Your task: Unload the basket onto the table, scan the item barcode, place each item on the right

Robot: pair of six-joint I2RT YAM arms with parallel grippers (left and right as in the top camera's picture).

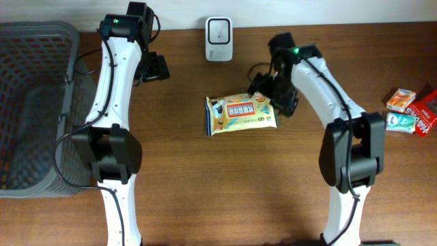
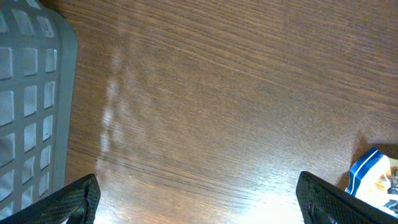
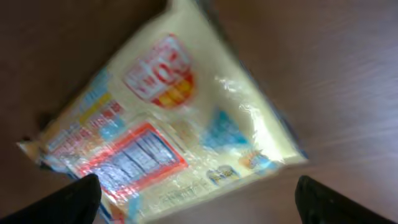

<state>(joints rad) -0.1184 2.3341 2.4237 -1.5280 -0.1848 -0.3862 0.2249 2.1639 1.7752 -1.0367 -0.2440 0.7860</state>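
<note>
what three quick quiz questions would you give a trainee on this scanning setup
1. True or false: the yellow packet lies on the table, outside the grey basket.
2. Which arm reaches over the packet? A) left B) right
3. Fill in: the right claw has its jaws ___.
Key: 1 true; 2 B; 3 open.

Grey lattice basket (image 1: 37,29) sits at the left edge of the brown wooden table (image 1: 225,184). Far right edge: an orange box (image 1: 401,100), a teal packet (image 1: 401,122) and a red packet (image 1: 427,113), clustered close together.
</note>
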